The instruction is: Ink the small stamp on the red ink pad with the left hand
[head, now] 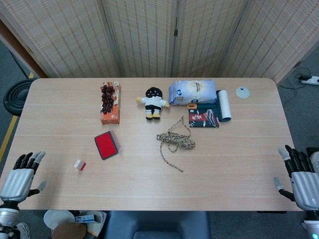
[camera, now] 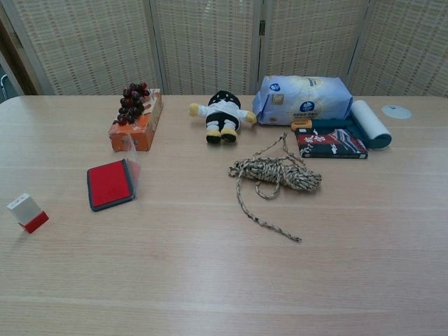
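Right, I see my left hand [head: 19,180] beyond the table's near-left corner, fingers spread wide and holding nothing. My right hand [head: 301,177] sits off the near-right corner, likewise wide and empty. The small white stamp with a red base [head: 79,165] lies tipped on the light wooden table [head: 229,169], well apart from both hands. Near it, further in, the square red ink pad in its dark tray [head: 106,145] lies uncovered, with a coil of braided rope [head: 174,141] to its right.
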